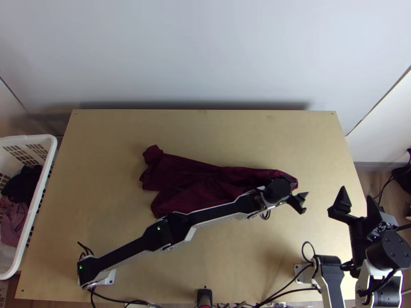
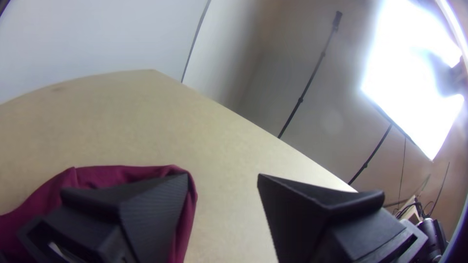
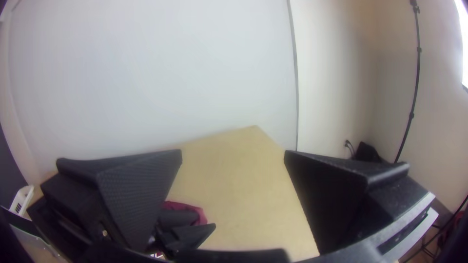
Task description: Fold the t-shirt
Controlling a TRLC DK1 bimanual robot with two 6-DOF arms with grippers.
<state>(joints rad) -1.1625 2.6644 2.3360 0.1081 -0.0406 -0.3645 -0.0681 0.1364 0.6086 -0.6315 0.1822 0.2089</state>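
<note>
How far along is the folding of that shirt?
Nothing looks done: the dark red shirt lies bunched on the table, no neat fold showing. Nothing is in hand: the left gripper and right gripper are open. Flattening and folding appear left.

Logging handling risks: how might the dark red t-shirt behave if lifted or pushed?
The t-shirt would likely droop when lifted, given its soft, bunched folds. Already creased, it would probably rumple if pushed across the table.

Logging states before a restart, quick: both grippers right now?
Left gripper: open, holding nothing, right at the edge of the maroon t-shirt.
Right gripper: open, holding nothing, away from the t-shirt.
</note>
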